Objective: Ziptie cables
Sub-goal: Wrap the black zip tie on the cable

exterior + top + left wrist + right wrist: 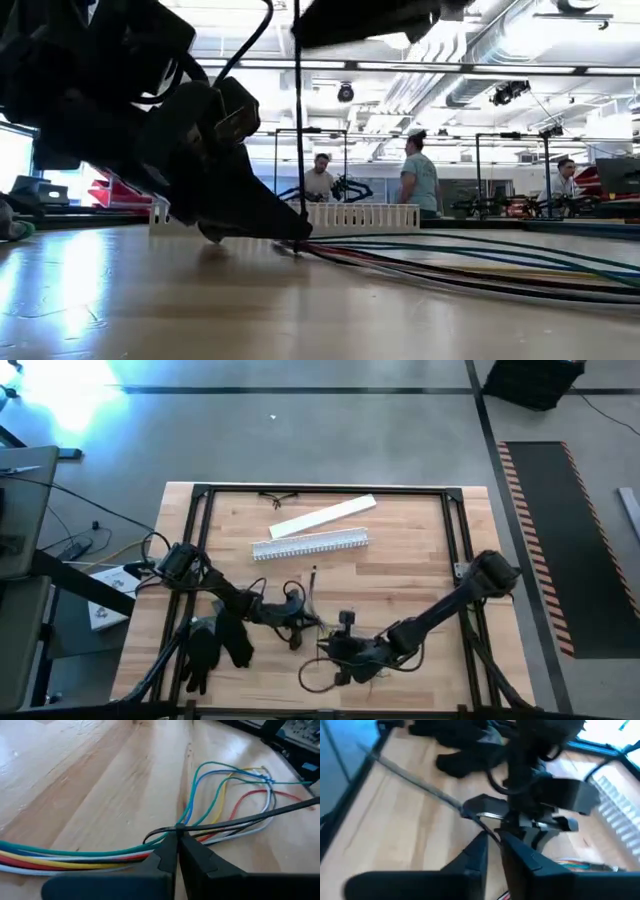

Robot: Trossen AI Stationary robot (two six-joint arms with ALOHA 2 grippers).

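Close up in the left wrist view, the left gripper [177,840] is pinched shut on a black ziptie [240,820] looped over the cables [75,857], which run crosswise right under its fingertips. The right gripper [492,842] (closed on the ziptie's tail, it seems) sits just beside, so pulling along the strap's length should tighten it.

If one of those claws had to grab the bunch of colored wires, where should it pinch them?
Probably where the cables run side by side as a tight bunch, just behind the black zip tie held by the left gripper. Come from above; past the tie they fan apart.
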